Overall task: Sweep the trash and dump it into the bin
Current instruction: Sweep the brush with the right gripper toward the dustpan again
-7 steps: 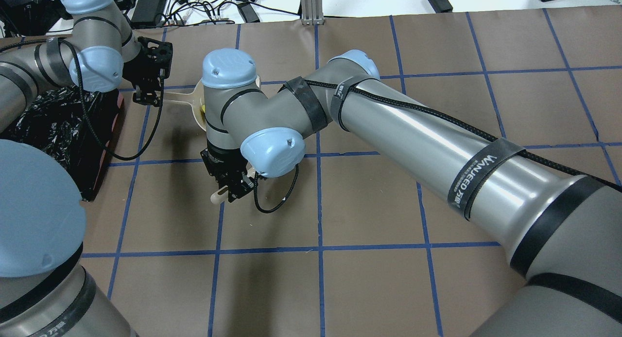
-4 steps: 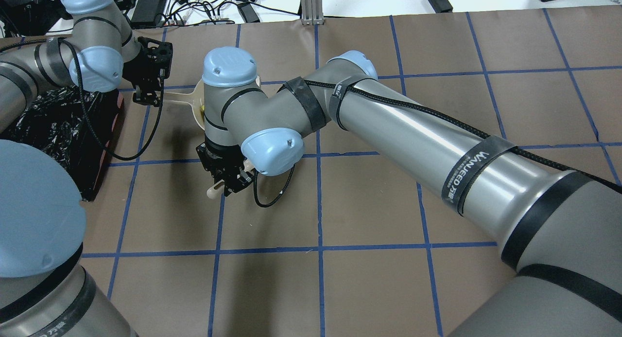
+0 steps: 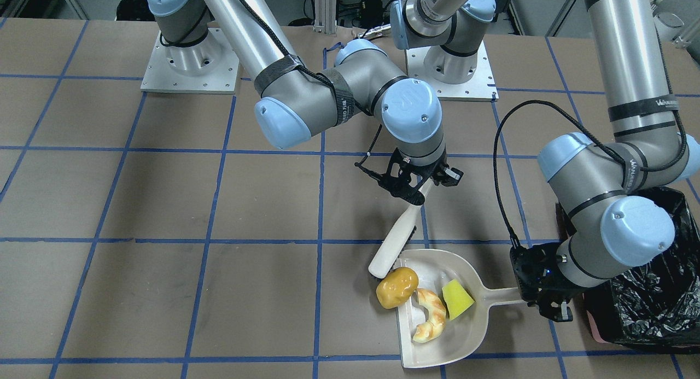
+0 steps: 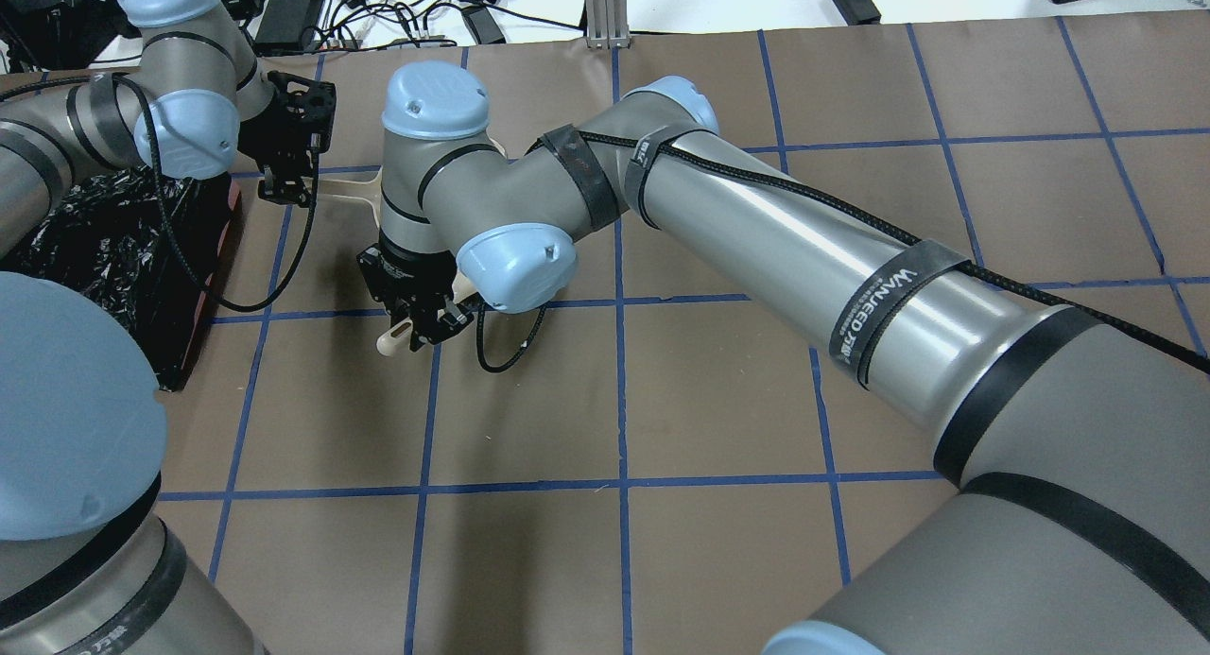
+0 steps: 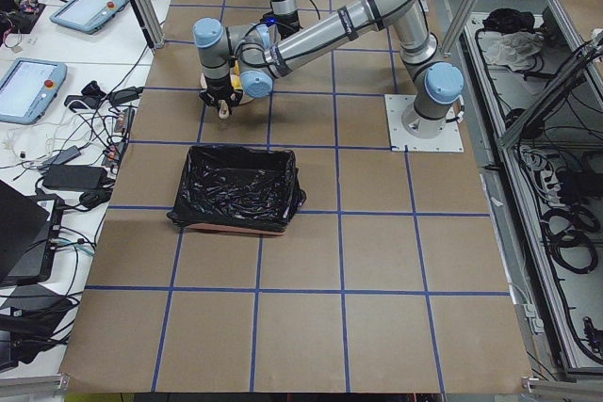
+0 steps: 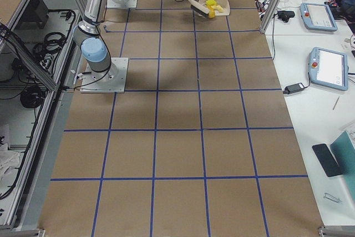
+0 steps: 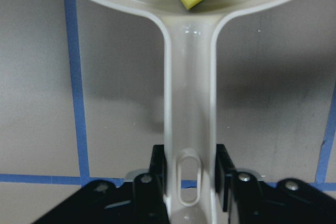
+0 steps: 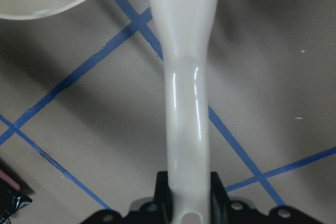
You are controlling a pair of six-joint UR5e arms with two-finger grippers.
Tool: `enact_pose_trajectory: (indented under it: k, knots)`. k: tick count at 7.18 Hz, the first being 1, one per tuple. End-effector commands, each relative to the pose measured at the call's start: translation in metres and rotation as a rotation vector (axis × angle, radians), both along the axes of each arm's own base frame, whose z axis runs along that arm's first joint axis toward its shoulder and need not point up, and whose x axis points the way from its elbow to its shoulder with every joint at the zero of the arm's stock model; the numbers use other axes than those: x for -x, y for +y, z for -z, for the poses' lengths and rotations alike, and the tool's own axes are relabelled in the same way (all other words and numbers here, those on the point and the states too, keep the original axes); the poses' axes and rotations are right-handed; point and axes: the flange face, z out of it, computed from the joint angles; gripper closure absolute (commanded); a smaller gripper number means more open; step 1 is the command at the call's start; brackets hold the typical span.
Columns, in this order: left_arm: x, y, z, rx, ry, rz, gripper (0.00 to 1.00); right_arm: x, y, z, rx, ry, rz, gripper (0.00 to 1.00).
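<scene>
Lately my right end effector (image 4: 421,332), clamped on the brush (image 3: 395,241), swept upper-left, bringing the potato lump (image 3: 397,287) to the dustpan (image 3: 465,331).

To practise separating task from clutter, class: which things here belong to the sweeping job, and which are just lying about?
Job: glossy golden-brown potato-like lump; curved tan croissant-like bread piece; yellow sponge wedge; beige plastic dustpan in left hand; beige dark-bristled brush in right hand; black-bag-lined rectangular bin.
Lying about: black cables and power adapters; blue-edged teach tablets; dark flat phone.
</scene>
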Motion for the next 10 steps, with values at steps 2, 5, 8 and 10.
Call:
enact_pose_trajectory:
  k: [2, 5, 8, 10]
  knots:
    - [0.0, 0.0, 0.001, -0.001, 0.0, 0.0, 0.66, -0.017, -0.026, -0.006, 0.024, -0.066, -0.022, 1.0]
    - [-0.004, 0.0, -0.003, 0.008, 0.009, -0.003, 0.66, -0.025, -0.026, -0.014, -0.007, -0.137, -0.026, 1.0]
    - [-0.005, 0.0, -0.003, 0.008, 0.012, 0.01, 0.69, -0.028, -0.019, -0.028, -0.039, -0.132, 0.052, 1.0]
    - [-0.005, 0.0, -0.003, 0.009, 0.013, 0.01, 0.69, -0.032, -0.008, -0.041, -0.065, -0.121, 0.105, 1.0]
